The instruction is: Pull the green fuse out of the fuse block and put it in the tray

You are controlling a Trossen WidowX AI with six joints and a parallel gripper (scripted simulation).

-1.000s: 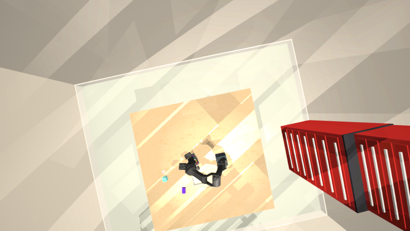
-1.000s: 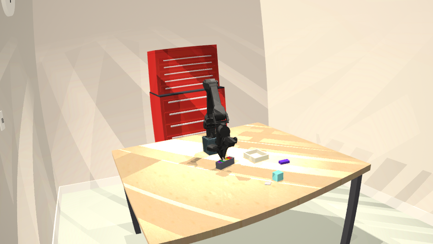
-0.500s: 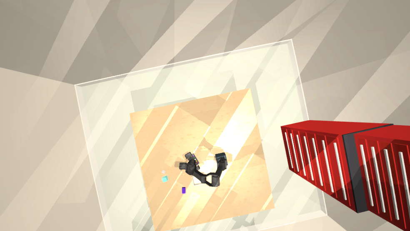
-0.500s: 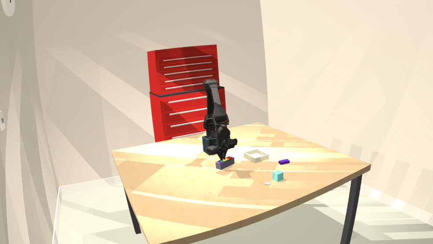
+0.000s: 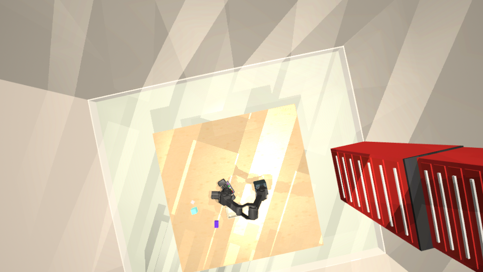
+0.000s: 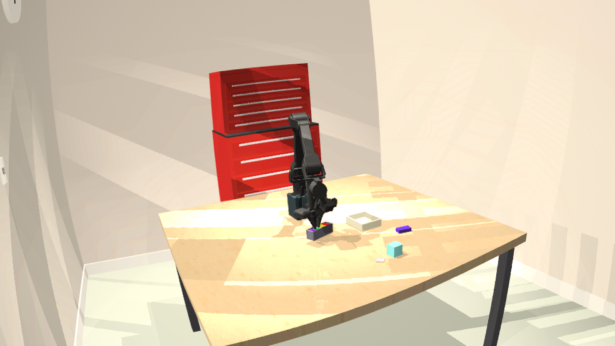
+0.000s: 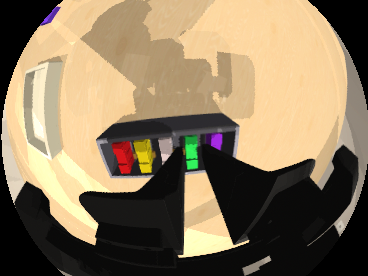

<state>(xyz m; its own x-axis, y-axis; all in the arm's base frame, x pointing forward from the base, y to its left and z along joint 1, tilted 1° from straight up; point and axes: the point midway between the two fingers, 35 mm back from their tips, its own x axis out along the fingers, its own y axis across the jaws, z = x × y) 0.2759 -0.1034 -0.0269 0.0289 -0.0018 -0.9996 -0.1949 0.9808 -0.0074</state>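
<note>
Currently, the descent onto the fuse is judged to be in hand; nothing has been lifted yet.

One pale wooden table (image 6: 301, 291) is seen, with one red drawer cabinet (image 6: 262, 128) behind its far edge. One black six-joint arm (image 6: 305, 158) is mounted near the far edge and is bent down over the middle of the top.

One shallow cream square tray (image 6: 363, 223) is set just beside the block, toward the right edge in the exterior view. One grey rectangular fuse block (image 6: 319, 232) is placed about midway between the side edges.

Five fuses are counted in it: one red (image 7: 122, 156), one yellow (image 7: 143, 154), one white (image 7: 164, 149), the green fuse (image 7: 192, 152) and one purple (image 7: 215, 141). The green fuse is seated in its slot, second from one end.

The black parallel-jaw gripper (image 7: 194, 157) is held narrowly parted and empty, one finger either side of the green fuse.

Closing is called for next, kept clear of the white and purple neighbours, followed by a straight vertical pull.

Toward the right edge, one cyan cube (image 6: 394, 248), one flat purple block (image 6: 403, 228) and one small white chip (image 6: 380, 259) are counted.
</note>
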